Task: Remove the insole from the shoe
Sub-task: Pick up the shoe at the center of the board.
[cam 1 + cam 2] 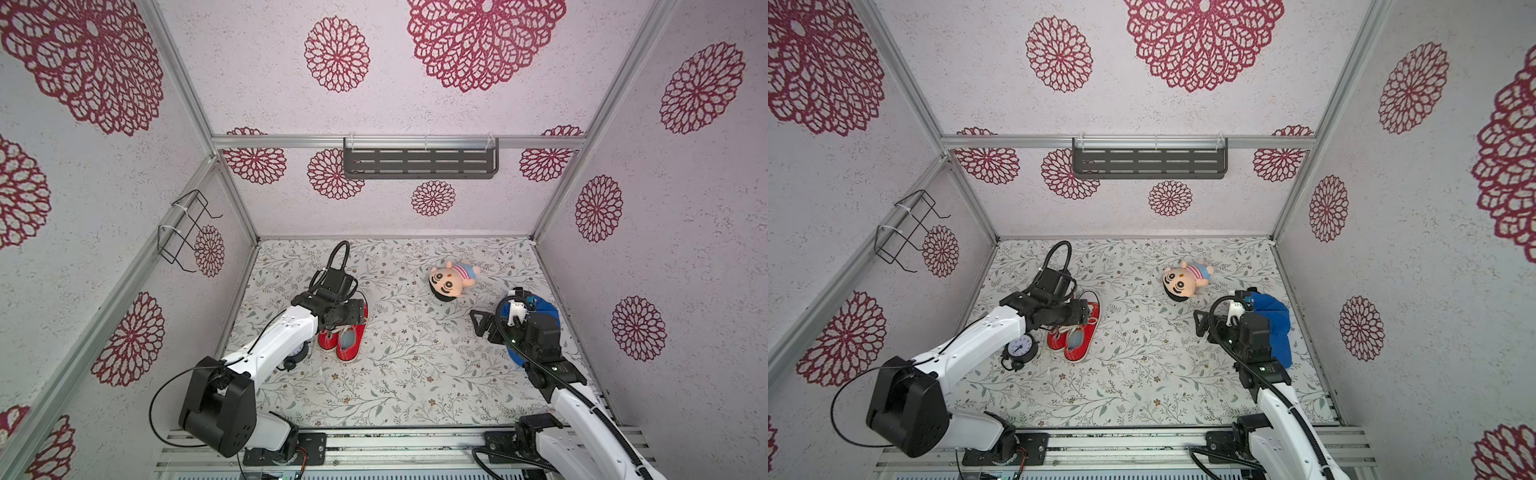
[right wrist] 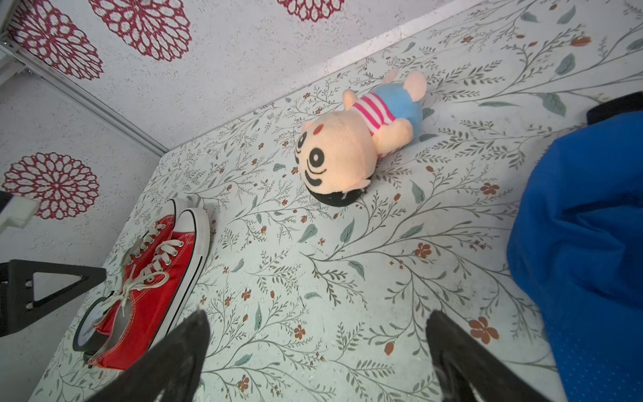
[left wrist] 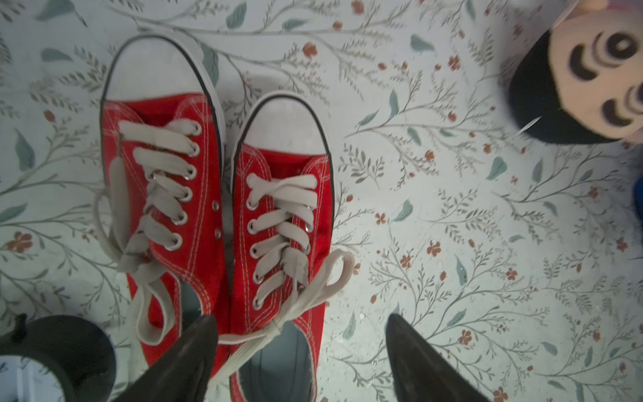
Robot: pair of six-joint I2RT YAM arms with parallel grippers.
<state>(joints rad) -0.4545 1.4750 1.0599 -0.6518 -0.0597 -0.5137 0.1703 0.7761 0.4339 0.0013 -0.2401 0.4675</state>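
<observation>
Nothing written, no brand and no label can be read anywhere. The one candidate is the dial of the small black alarm clock (image 1: 1019, 347) at the near left of the desk (image 1: 1142, 374), just beside the red shoes (image 1: 1075, 336). Its numerals show only as dark marks, too small to make out.

Floral bench (image 1: 1142, 386) between walls papered with red rosettes. Toward its left side, two red shoes (image 1: 1073, 338) side by side, white toes to the back wall, a grey-blue insole (image 1: 1076, 341) showing in the one nearer the middle. Over their laces, the left gripper (image 1: 1087, 312); spread of the jaws unclear from here. Just beside the heels, a black clock (image 1: 1019, 347), partly under the white arm. Farther back and right, a doll (image 1: 1185, 280), face up. Near the right wall, a blue bag (image 1: 1276, 328), partly hidden by the right arm. Right gripper (image 1: 1201, 323) nearby, over bare bench. Dark shelf (image 1: 1148, 162) on the back wall, wire rack (image 1: 903, 232) on the left one.
</observation>
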